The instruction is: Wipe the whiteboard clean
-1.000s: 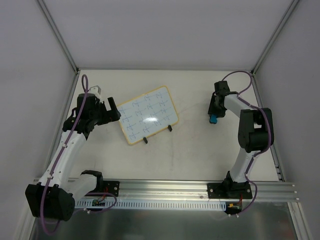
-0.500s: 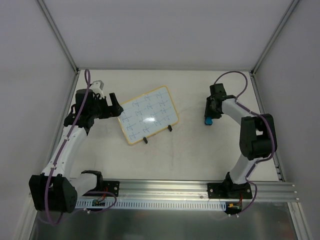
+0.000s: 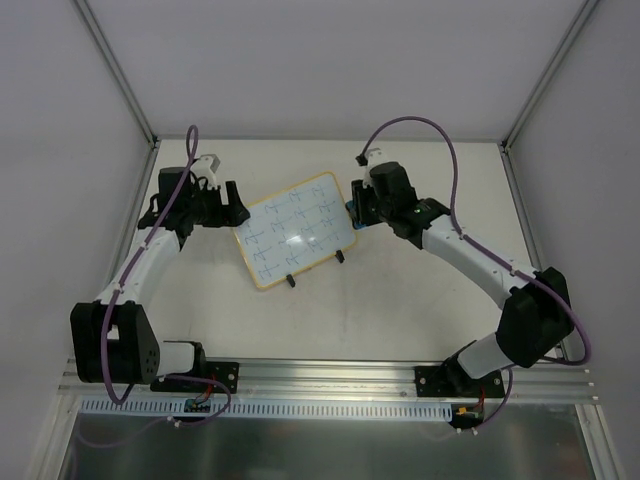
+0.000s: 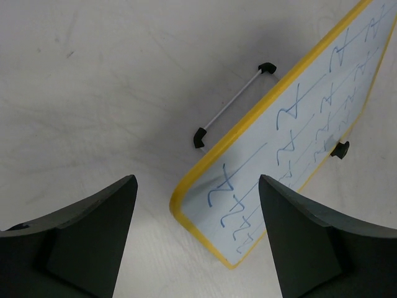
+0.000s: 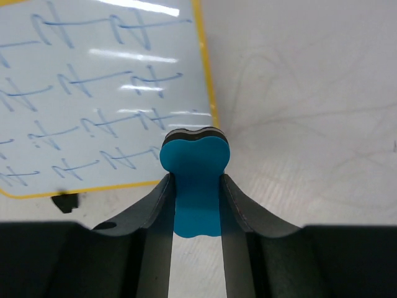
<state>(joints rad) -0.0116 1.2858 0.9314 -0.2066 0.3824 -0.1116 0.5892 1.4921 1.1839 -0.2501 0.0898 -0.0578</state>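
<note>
The right jaws are pinched tight on a small blue eraser (image 5: 195,158), gripping it by its narrow waist with the wider head sticking out in front. It sits just off the right yellow edge of the whiteboard (image 3: 297,228). The left jaws stand wide apart and hold nothing, with the board's left corner showing in the gap between them. The whiteboard lies skewed on the counter (image 3: 390,310), left of centre, and rows of blue scribble cover its face. A thin wire foot (image 4: 232,102) shows behind its far edge, so it is probably propped rather than flat. The main risk is that the board is loose. If the eraser pushes across it before the left jaws steady that corner, the board would likely slide, spin or rock on its foot, and the marks would smear rather than lift. A hard press could also twist the eraser out of its narrow hold. The arms face each other across the board, so a leftward sweep carries the eraser toward the left jaws. There is open counter on the near side and to the right. The far wall and the left frame post sit close by.
</note>
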